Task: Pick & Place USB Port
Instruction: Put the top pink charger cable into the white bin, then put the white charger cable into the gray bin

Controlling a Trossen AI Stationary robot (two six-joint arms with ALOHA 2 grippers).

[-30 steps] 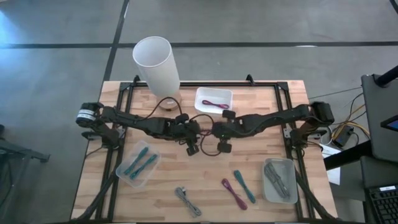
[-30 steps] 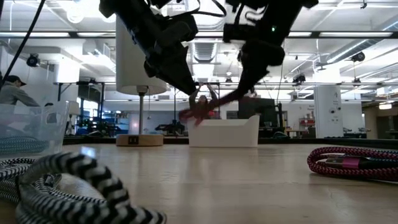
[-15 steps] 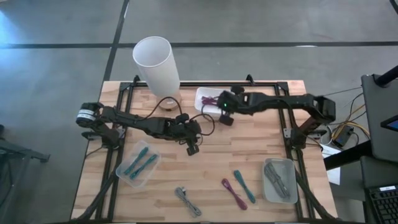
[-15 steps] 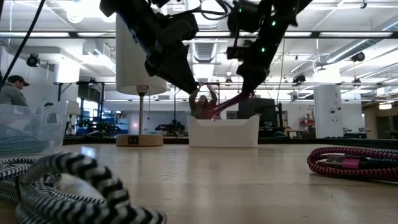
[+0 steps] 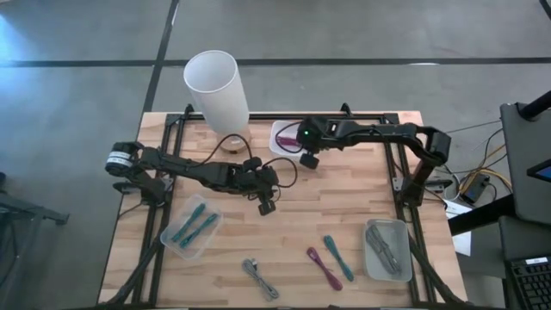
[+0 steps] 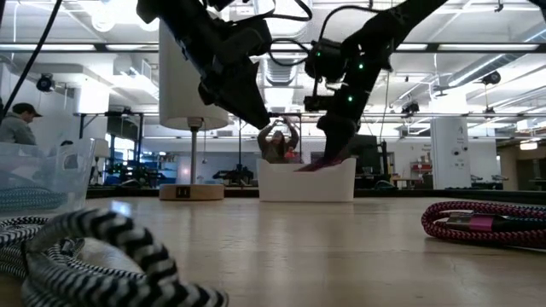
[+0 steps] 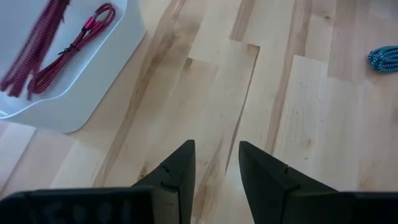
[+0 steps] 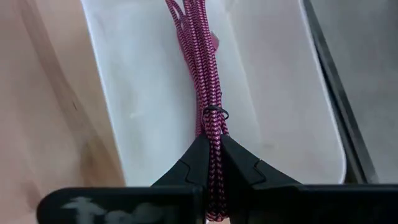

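Placing step: right gripper [image 8: 210, 149] clamped on magenta cable [image 8: 200, 56] over white tray [image 8: 273, 93], next needs release; left gripper [image 7: 216, 163] parted, idle mid-table.

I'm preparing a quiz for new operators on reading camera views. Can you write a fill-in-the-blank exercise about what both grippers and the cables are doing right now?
1. The right gripper is shut on a bundled ____ cable.
2. It holds that cable over the white ____ at the table's far edge.
3. The left gripper is ____, with bare wood between its fingers.
4. In the high view, the clear bin near the left arm holds ____ cables.

Missing words: magenta; tray; open; teal
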